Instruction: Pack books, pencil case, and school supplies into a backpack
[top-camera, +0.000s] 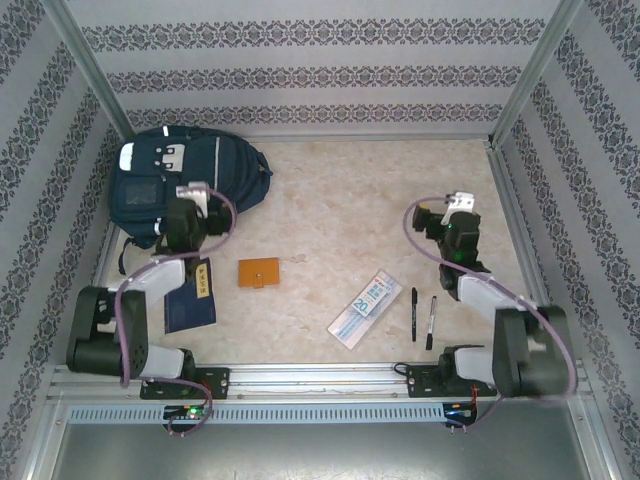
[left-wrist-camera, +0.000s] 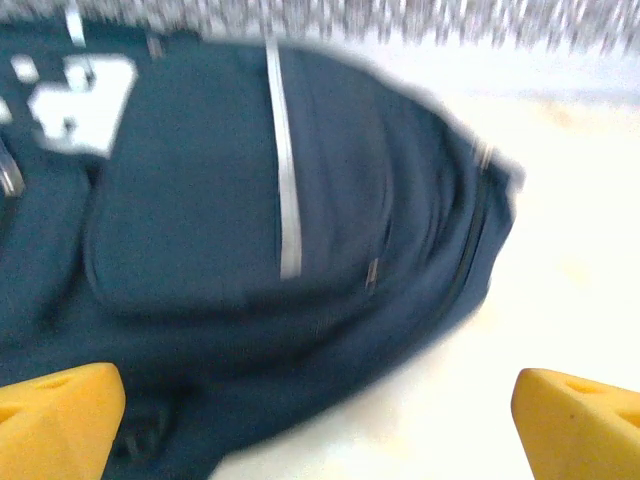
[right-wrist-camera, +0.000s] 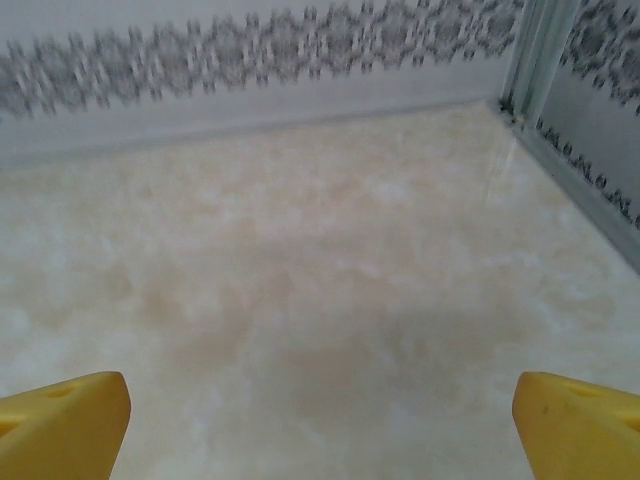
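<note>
Left wrist view blurred; backpack (left-wrist-camera: 250, 220) cut off at top and left. Overhead, left arm (top-camera: 150, 283) hides part of navy book (top-camera: 188, 310), lower left. Count: one backpack, upper left; one orange notebook (top-camera: 259, 272); one pencil case (top-camera: 365, 308); two pens, left pen (top-camera: 414, 305) and right pen (top-camera: 431, 322). Left gripper (top-camera: 197, 191) spread wide, empty, at backpack's right edge. Right gripper (top-camera: 460, 204) likewise spread, over bare table (top-camera: 340, 200), higher in frame than pens.

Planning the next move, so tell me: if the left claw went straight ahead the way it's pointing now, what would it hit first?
Most likely the backpack. It lies directly ahead of the open left claw and looks close, though depth is hard to judge in the blurred wrist view.
</note>
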